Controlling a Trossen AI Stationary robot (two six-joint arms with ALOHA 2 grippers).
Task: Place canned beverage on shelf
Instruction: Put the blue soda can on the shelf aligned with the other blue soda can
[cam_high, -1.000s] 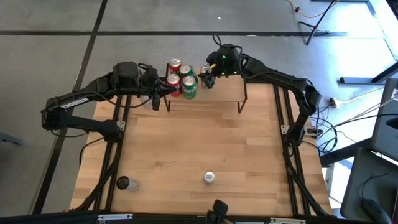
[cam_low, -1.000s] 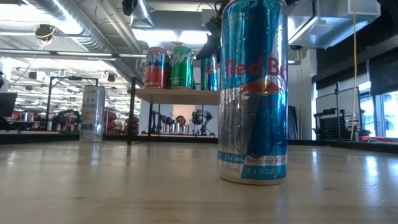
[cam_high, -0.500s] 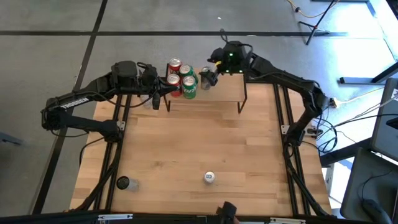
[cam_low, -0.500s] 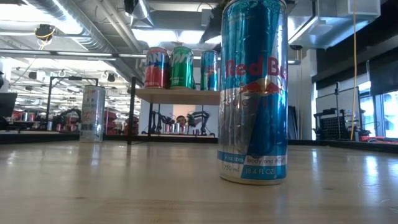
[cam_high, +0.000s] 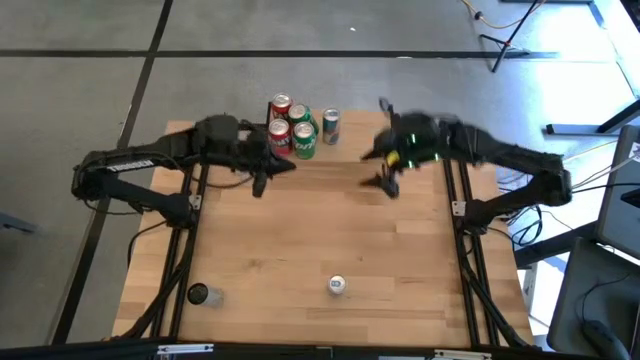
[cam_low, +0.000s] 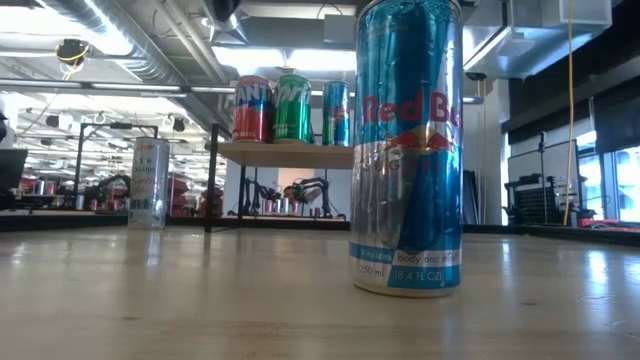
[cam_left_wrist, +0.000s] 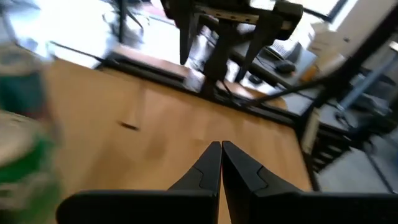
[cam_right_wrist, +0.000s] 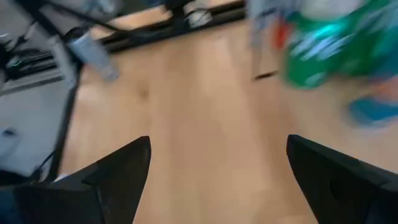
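High view: I have the right gripper (cam_high: 385, 172) just off the shelf's front right corner, jaws wide and empty. The slim blue can (cam_high: 331, 125) stands upright on the shelf's back edge beside the red and green cans (cam_high: 292, 128). Left gripper (cam_high: 262, 172) is clamped shut at the shelf's left end. Two more cans stand on the wooden table (cam_high: 320, 240) near me, both well apart from either arm; the right one is nearer the middle can (cam_high: 337, 285).

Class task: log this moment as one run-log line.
right gripper: open, clear of shelf | slim blue can: on shelf beside four cans | left gripper: shut, empty
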